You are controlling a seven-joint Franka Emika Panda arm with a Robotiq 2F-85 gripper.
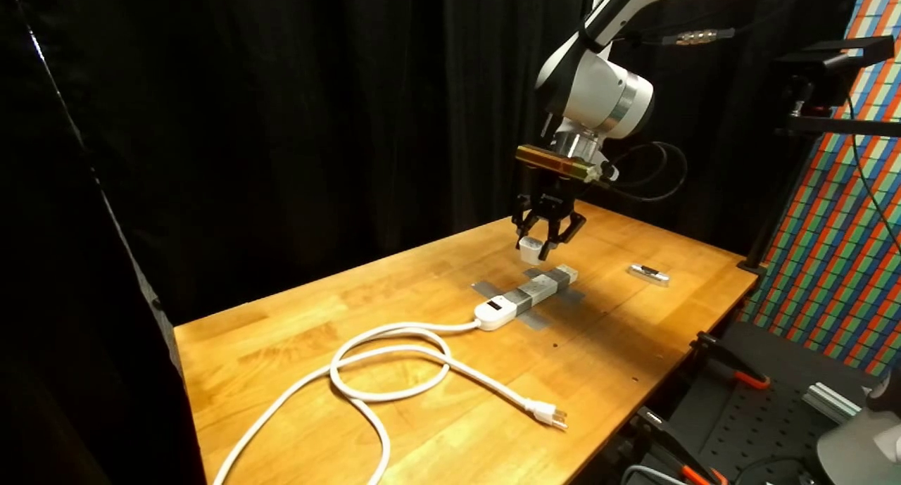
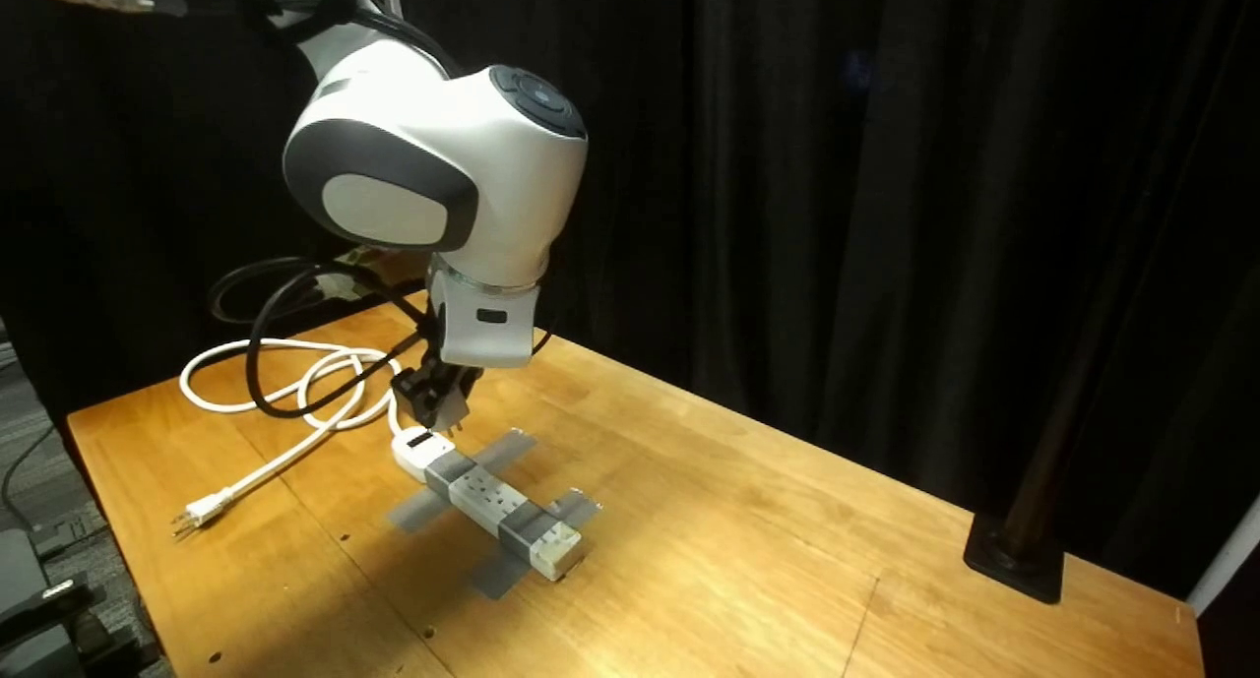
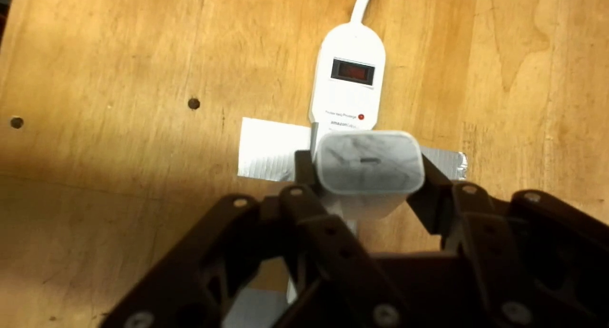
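A white plug-in charger block (image 3: 370, 168) is clamped between the black fingers of my gripper (image 1: 532, 251), one finger on each side. Its rounded end face, with a small dark slot, faces the wrist camera. In an exterior view the block's metal prongs (image 2: 455, 428) point down, apart from the table. Beneath lies a white power strip (image 2: 489, 499), fixed to the wood with grey tape. In the wrist view the strip's switch end (image 3: 349, 97) shows just beyond the block, while the block and gripper hide much of its outlets.
A looped white cord ends in a three-prong plug (image 1: 542, 410) on the wooden table (image 1: 281, 351). A small silver-and-black object (image 1: 649, 274) lies beyond the strip. Orange-handled clamps (image 1: 752, 380) grip the table edge. A black stand base (image 2: 1014, 560) sits at a corner.
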